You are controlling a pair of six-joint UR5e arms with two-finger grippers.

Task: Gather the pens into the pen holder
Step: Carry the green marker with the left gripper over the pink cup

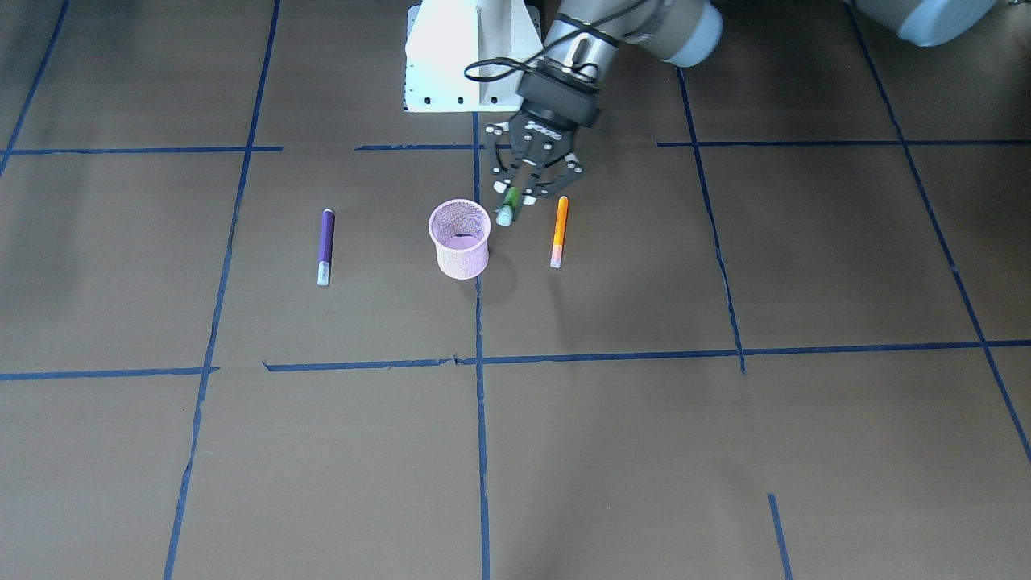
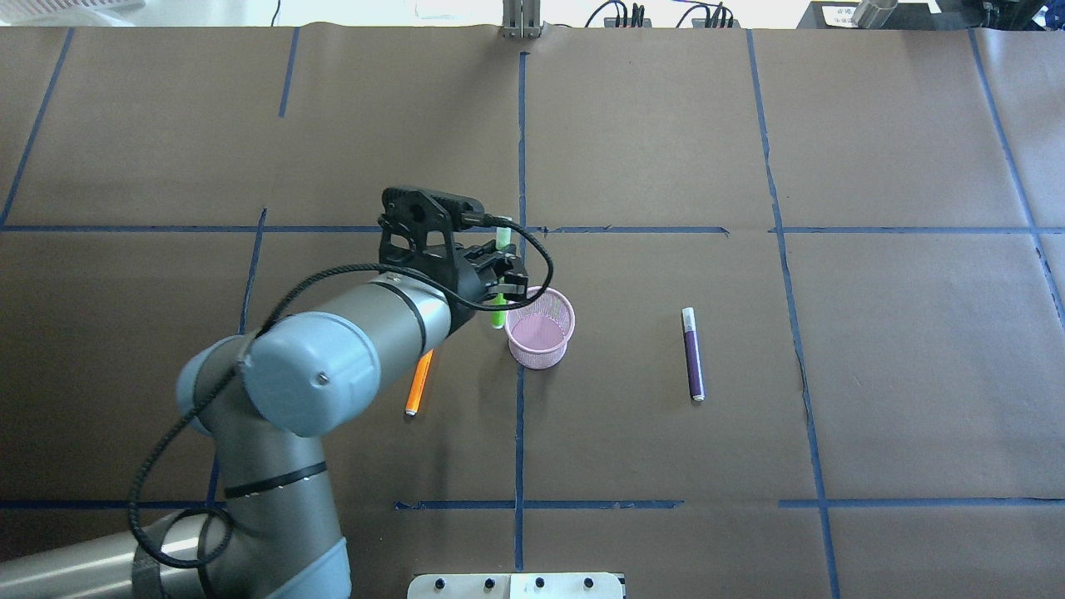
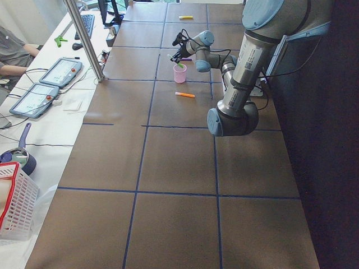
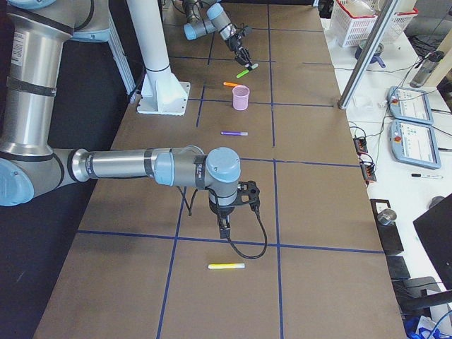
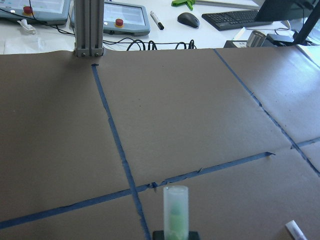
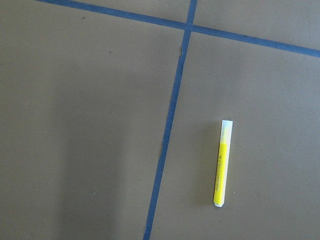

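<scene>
**A:** What is the left tool (image 1: 518, 193) doing?

**B:** It is pinching the green pen (image 1: 507, 206) partway along the barrel, with a finger pressed on either side. The pen sits at a slant in the grip, its pale cap end pointing away from the robot toward the operators' side.

**A:** Where is that relative to the pen holder (image 1: 461, 258)?

**B:** It is just beside it. The pen sits close to the pink mesh rim on the robot's left side and is outside the cup. The holder stands upright on the bench (image 1: 725, 483), right against a blue tape line (image 1: 481, 403).

**A:** And the other pens?

**B:** The orange pen (image 1: 559, 229) lies flat on the robot's left of the holder, near the tool but apart from it. The purple pen (image 1: 325, 242) lies flat on the holder's other side, a little farther out. Both point their pale caps toward the operators' side.

**A:** What about the right tool (image 4: 226, 222)?

**B:** Only the side camera catches it, hanging well above the bench at the far end, well apart from the holder. I cannot tell whether its fingers are spread or pressed together.

**A:** Is anything near it?

**B:** A yellow highlighter (image 6: 222, 162) lies flat on the brown paper close by, beside a tape line without touching it.
</scene>
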